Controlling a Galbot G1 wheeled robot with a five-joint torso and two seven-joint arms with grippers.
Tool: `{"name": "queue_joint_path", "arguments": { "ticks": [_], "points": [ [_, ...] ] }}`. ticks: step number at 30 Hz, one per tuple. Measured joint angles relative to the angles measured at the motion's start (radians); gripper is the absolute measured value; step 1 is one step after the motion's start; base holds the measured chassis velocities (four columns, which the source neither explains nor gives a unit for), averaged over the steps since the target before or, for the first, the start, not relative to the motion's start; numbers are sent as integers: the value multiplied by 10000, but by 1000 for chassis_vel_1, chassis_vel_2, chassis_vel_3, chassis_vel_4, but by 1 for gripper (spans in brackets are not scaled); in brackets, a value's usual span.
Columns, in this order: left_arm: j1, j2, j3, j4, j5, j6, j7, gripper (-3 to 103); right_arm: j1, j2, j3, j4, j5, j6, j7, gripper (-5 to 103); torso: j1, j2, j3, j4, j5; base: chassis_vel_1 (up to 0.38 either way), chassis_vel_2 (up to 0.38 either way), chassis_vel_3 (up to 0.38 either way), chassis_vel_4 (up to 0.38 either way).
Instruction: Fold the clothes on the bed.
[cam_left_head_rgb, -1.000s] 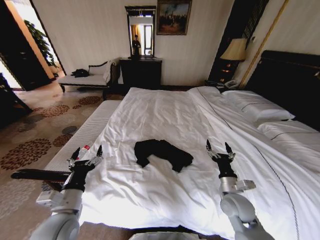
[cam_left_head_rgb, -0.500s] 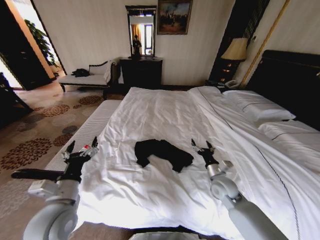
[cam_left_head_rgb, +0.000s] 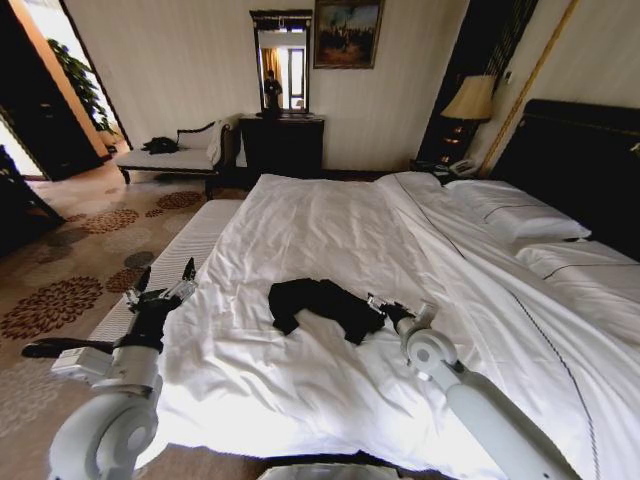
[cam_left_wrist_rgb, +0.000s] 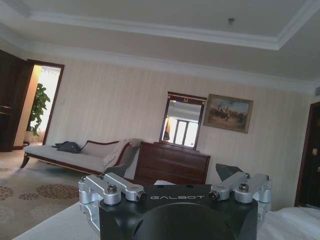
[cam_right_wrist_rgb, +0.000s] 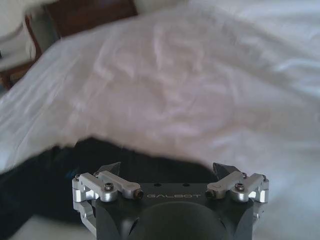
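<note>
Black fabric of the T-shirt (cam_left_head_rgb: 324, 306) lies crumpled in a small heap on the white duvet of the bed (cam_left_head_rgb: 330, 225), near the middle of the lower half and closer to the foot end than to the pillows (cam_left_head_rgb: 512, 215). No lettering can be read on it in this state. The right gripper (cam_left_head_rgb: 385, 307) is low over the duvet, just beside the right edge of the shirt, and its arm reaches in from the lower right of the head view. In the right wrist view the right gripper (cam_right_wrist_rgb: 167, 169) has its two fingers set wide apart with nothing between them, and the dark cloth (cam_right_wrist_rgb: 75, 175) lies directly in front of the fingertips (cam_right_wrist_rgb: 111, 169); I cannot tell if they touch it. The left gripper (cam_left_head_rgb: 164, 279) is held up at the left side of the bed, above the edge of the mattress and well apart from the shirt. Its fingers are also spread wide and hold nothing, which the left wrist view confirms, where the left gripper (cam_left_wrist_rgb: 175, 180) points toward the far wall with a mirror (cam_left_wrist_rgb: 182, 120), a framed painting (cam_left_wrist_rgb: 230, 113), a dark wooden dresser (cam_left_wrist_rgb: 172, 164) and a chaise bench (cam_left_wrist_rgb: 75, 155). Beside the dark headboard (cam_left_head_rgb: 585, 160) stands a lamp (cam_left_head_rgb: 470, 100).
</note>
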Motion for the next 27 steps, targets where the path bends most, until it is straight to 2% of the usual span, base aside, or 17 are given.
{"name": "queue_joint_path", "arguments": {
  "ticks": [1,7,14,19,24,26,27],
  "points": [
    [46,-13,-1,0,65,-2,2,100,122,-8,-146,137,232,-218,286,100,0,1,0,1,-1,0,0,0,0],
    [183,-53,-54,-6,193,-18,2,100,554,94,-523,-331,441,-455,631,100,-1,2,0,3,0,0,0,0,0],
    [271,-85,-65,27,323,-39,-6,100,888,377,-743,-1381,409,-331,797,100,0,1,0,1,1,0,0,0,0],
    [188,-5,-74,202,319,-44,-6,100,1026,421,-692,-1518,328,-214,786,100,0,2,0,2,1,0,0,0,0],
    [-491,642,58,1686,53,69,-119,100,1053,471,-521,-1484,11,-104,701,100,-1,2,0,2,-1,0,0,0,0],
    [-1297,1381,279,3247,-267,174,-183,100,990,552,-378,-1435,-404,39,584,100,0,1,1,1,-5,0,0,0,0],
    [-1297,1381,279,3247,-267,174,-183,100,990,552,-378,-1435,-404,39,584,100,0,1,1,1,-5,0,0,0,0]
  ]
}}
